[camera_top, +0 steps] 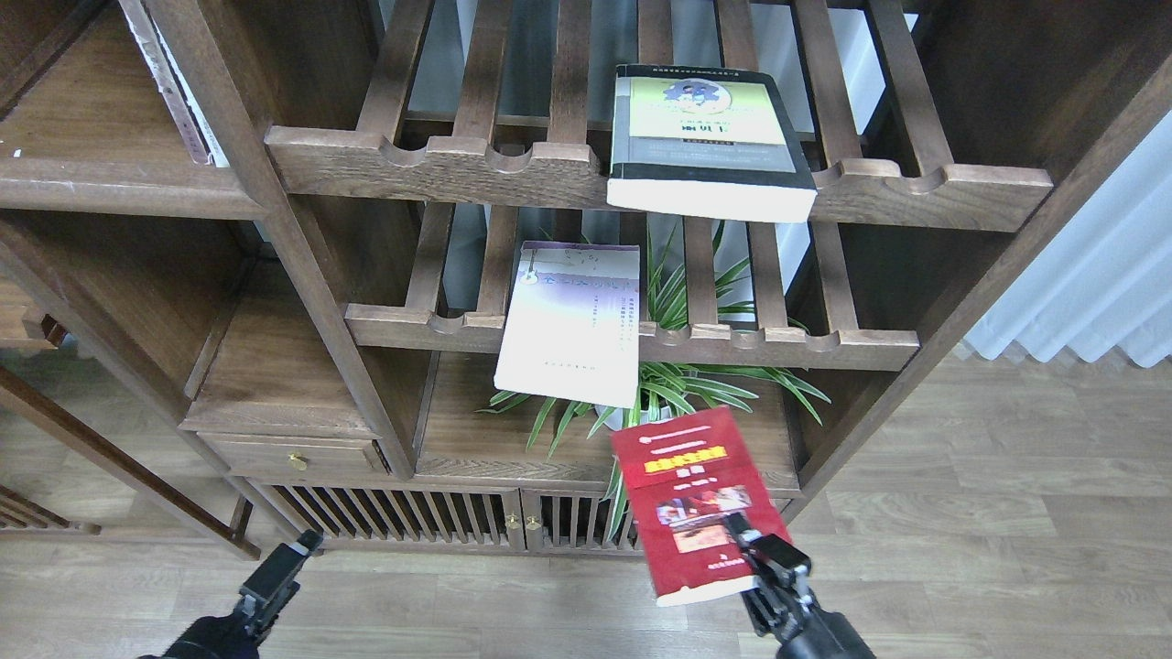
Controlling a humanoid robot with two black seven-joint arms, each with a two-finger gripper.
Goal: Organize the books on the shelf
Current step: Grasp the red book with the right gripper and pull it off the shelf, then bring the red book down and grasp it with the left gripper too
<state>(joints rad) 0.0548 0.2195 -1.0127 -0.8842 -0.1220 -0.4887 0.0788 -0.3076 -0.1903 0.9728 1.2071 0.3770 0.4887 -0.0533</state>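
Books sit at three heights around the spider plant (682,384). Right end effector (746,540) is clamped on the red book (691,485), held just in front of the plant. Lavender-white book (572,320) lies on the slatted rack (778,348) above the plant, and the grey and yellow-green book (705,137) higher still. Left end effector (284,563) hovers low, left of the plant; whether its fingers are apart I cannot tell.
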